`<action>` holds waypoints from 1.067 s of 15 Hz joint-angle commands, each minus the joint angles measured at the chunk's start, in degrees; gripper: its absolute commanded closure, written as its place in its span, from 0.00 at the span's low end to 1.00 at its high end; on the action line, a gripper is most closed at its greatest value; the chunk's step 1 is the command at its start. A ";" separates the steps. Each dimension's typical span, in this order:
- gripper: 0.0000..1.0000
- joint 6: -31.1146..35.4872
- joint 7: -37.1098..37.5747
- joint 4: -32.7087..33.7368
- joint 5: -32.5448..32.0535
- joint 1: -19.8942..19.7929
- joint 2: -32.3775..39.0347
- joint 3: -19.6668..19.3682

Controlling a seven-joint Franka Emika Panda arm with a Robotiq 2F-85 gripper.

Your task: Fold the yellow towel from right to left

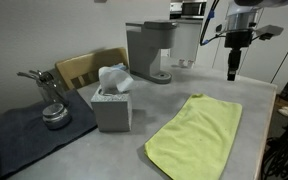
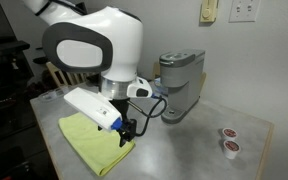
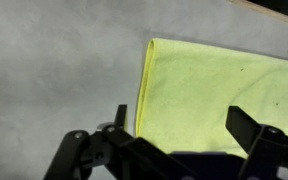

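Observation:
The yellow towel (image 1: 196, 136) lies flat and spread out on the grey table, seen in both exterior views (image 2: 92, 140). In the wrist view the towel (image 3: 224, 85) fills the right side, with its hemmed edge running down the middle. My gripper (image 1: 231, 70) hangs above the towel's edge. In an exterior view the gripper (image 2: 126, 134) sits over the towel's side edge. In the wrist view its fingers (image 3: 180, 122) are spread wide with nothing between them, over the towel's edge.
A grey tissue box (image 1: 112, 105) stands to the left of the towel. A coffee machine (image 1: 150, 50) stands at the back. A metal jar (image 1: 52, 105) rests on a dark mat. Two coffee pods (image 2: 228, 141) sit by the table edge.

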 commanded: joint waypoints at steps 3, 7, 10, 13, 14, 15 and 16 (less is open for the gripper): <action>0.00 0.52 -3.62 2.04 0.22 -3.50 5.02 3.27; 0.00 2.00 -3.47 2.14 -0.08 -4.44 7.02 4.25; 0.00 4.10 -2.43 1.88 -0.56 -4.75 8.16 4.68; 0.00 6.97 -0.66 1.42 -1.08 -4.67 9.16 4.98; 0.00 8.19 0.19 1.22 -1.25 -4.54 9.49 5.11; 0.00 9.52 1.21 1.02 -1.46 -4.41 9.86 5.27; 0.00 10.72 2.43 0.90 -1.76 -4.32 10.26 5.48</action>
